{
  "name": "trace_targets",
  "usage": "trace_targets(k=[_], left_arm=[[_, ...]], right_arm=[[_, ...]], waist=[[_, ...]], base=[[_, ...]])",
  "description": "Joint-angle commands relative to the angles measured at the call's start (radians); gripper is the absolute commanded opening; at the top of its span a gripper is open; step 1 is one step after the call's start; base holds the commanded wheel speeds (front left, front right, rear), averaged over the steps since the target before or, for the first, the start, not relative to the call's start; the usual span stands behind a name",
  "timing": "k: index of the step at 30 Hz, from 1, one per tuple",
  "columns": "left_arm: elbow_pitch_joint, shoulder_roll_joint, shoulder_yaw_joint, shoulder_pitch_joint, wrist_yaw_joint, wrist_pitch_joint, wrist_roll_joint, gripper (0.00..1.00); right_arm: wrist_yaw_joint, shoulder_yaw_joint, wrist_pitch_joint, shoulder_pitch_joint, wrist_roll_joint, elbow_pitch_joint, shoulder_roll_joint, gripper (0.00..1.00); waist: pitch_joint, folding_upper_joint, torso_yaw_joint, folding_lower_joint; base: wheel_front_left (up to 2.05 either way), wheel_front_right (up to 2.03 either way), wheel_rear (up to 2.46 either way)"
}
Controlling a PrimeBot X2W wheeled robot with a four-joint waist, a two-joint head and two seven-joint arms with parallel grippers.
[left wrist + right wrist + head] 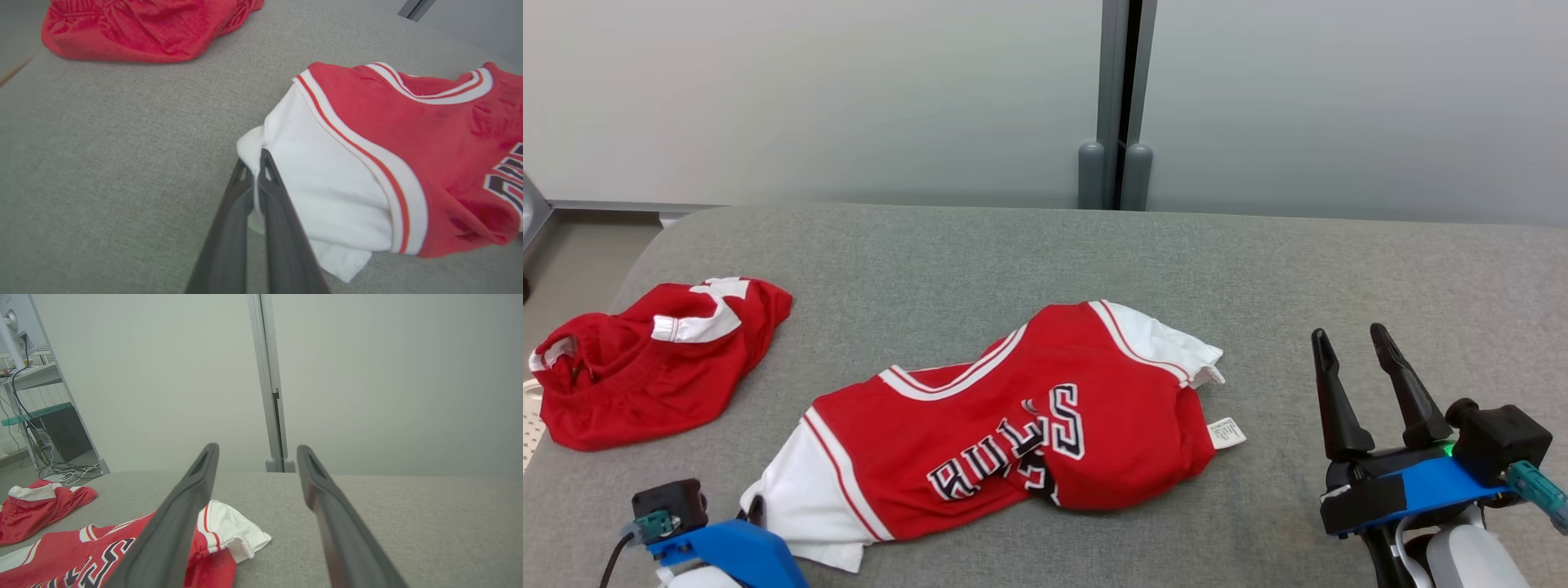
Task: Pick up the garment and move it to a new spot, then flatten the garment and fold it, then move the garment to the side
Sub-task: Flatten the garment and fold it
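The garment (1045,425) is a red jersey with white sleeves and dark lettering, lying crumpled across the middle of the grey padded table (1013,245). In the left wrist view my left gripper (255,157) is shut on the edge of the garment's (408,134) white sleeve, the cloth pinched between the two fingers. In the head view that gripper (754,510) sits at the sleeve's near left corner. My right gripper (1347,335) stands open at the right, apart from the garment and holding nothing. The right wrist view shows its fingers spread (257,451) above the table, with the garment (81,555) at lower left.
A second red garment (654,359) lies bunched near the table's left edge, also seen in the left wrist view (143,28). A grey post (1116,163) and pale wall stand behind the table. Bare cloth surface stretches along the back and right of the table.
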Motion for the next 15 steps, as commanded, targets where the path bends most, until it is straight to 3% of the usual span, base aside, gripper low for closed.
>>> trace_targets(k=[1,3,4,5,6,15], left_arm=[[-0.004,0.005,0.01,0.019,0.026,-0.016,0.005,0.0],[-0.005,0.001,0.008,0.025,0.027,-0.019,0.003,0.0],[-0.006,-0.004,0.006,0.028,0.028,-0.021,0.0,0.09],[-0.007,-0.004,0.002,0.031,0.027,-0.022,0.003,0.71],[-0.011,-0.004,-0.003,0.032,0.022,-0.027,0.008,1.0],[-0.132,-0.01,0.038,0.045,0.023,-0.25,0.03,1.0]], right_arm=[[0.0,0.0,0.0,0.008,0.0,0.0,-0.002,1.0],[0.0,0.001,0.0,0.007,0.0,0.001,-0.002,1.0],[0.0,0.003,0.0,0.006,0.001,0.002,-0.002,1.0],[0.0,0.005,0.0,0.004,0.002,0.004,-0.003,1.0],[0.0,0.008,0.0,0.004,0.003,0.005,-0.003,1.0],[0.0,0.038,0.0,0.018,0.016,0.02,-0.01,1.0]], waist=[[0.005,0.0,0.008,0.0001],[0.006,0.0,0.008,0.0001],[0.006,0.0,0.008,0.0001],[0.006,0.0,0.007,0.0001],[0.006,0.0,0.005,0.0001],[-0.02,0.0,-0.044,0.0001]], base=[[0.0,0.0,0.0],[0.0,0.0,0.0],[0.0,0.0,0.0],[0.0,0.0,0.0],[0.0,0.0,0.0],[0.0,0.0,0.0]])
